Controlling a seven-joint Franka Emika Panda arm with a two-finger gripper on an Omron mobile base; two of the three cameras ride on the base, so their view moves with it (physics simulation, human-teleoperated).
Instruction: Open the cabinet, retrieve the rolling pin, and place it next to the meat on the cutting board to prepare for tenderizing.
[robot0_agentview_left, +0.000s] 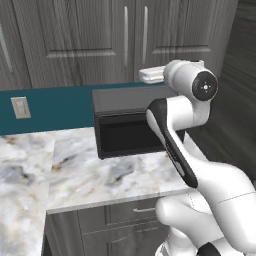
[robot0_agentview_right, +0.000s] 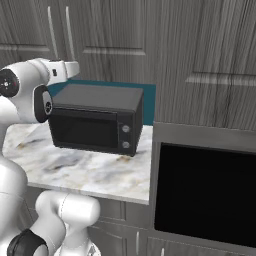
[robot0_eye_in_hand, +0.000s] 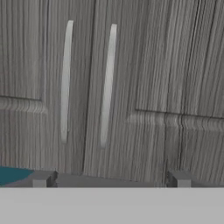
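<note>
The cabinet (robot0_eye_in_hand: 109, 87) is dark grey wood with 2 shut doors and 2 long silver handles. The gripper (robot0_eye_in_hand: 111, 179) is spread wide, and nothing is held.

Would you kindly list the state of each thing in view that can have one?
cabinet: both doors shut, handles side by side.
microwave: door shut, standing on the counter below the cabinet.
hand: open, holding nothing, raised above the microwave and facing the cabinet doors.
drawers: shut.
oven: door shut.
</note>
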